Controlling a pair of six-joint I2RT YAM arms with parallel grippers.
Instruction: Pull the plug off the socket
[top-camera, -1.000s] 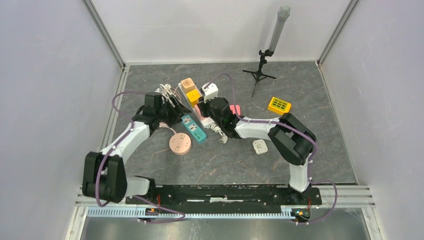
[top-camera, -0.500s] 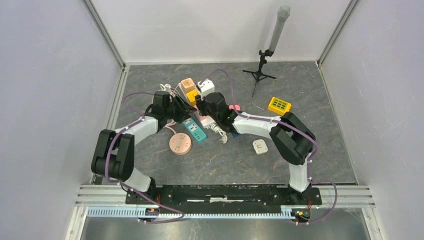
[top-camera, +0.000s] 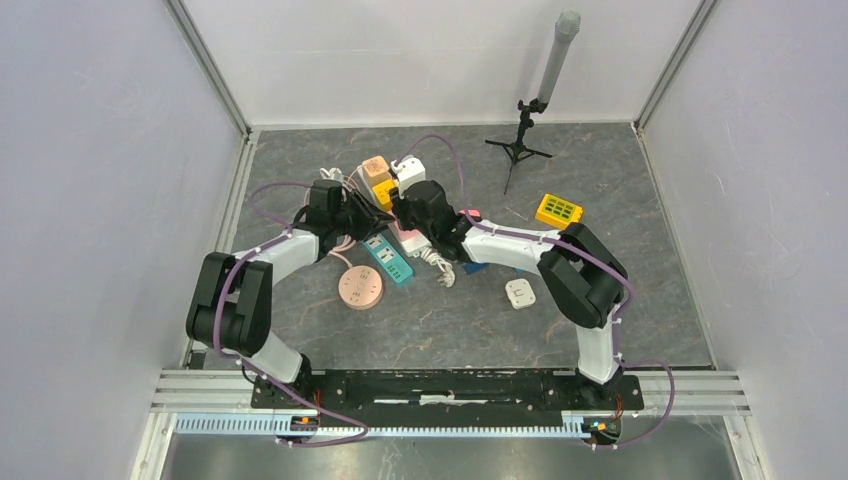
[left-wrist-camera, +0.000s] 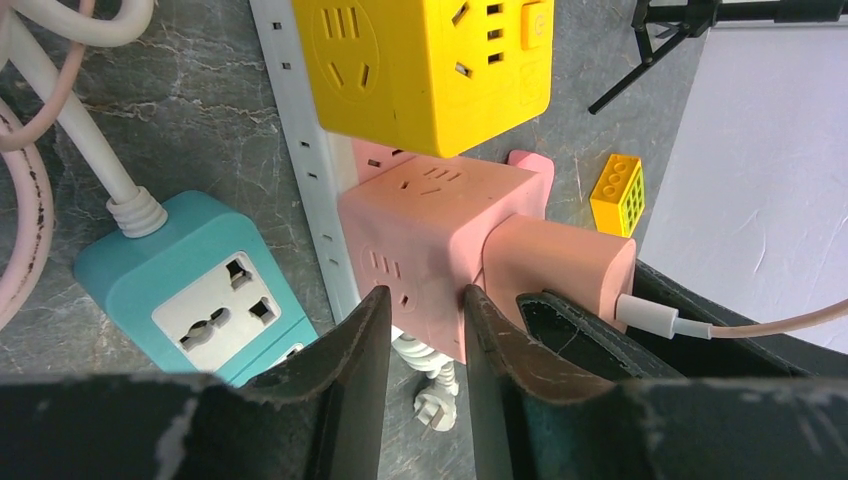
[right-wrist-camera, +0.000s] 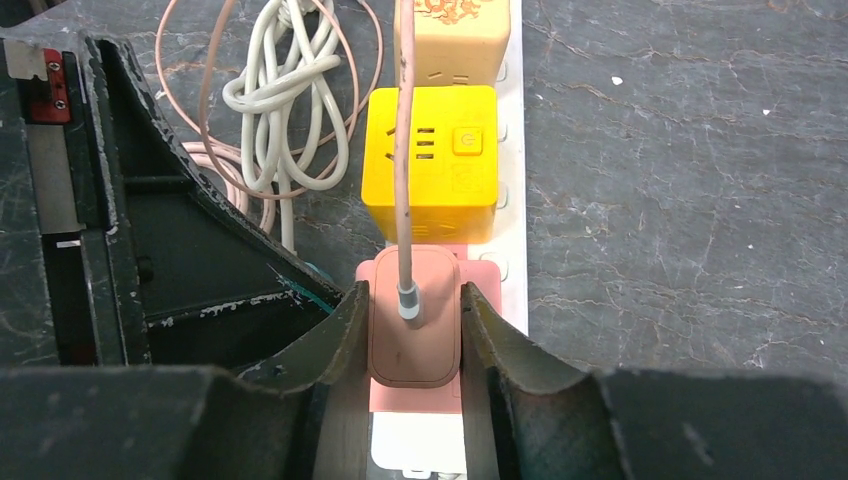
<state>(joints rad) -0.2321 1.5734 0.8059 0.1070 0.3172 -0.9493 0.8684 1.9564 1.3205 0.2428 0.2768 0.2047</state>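
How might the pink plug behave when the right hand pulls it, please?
The pink plug looks rigid and smooth-sided, so it may slip in the right hand. Its thin cable is probably floppy and will trail. The pink cube socket seems light; unbraced by the left hand, it might lift.

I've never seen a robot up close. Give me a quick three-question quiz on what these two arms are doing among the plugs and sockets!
1. Pick one: the right tool pinches A) a round pink socket disc, B) a peach-pink plug with a cable, C) a teal power strip.
2. True or false: that plug sits in the pink cube-shaped socket.
3. Fill in: the left tool straddles the pink socket's corner. Its neighbour on the white power strip is a ____ cube socket.
Key: 1 B; 2 true; 3 yellow.
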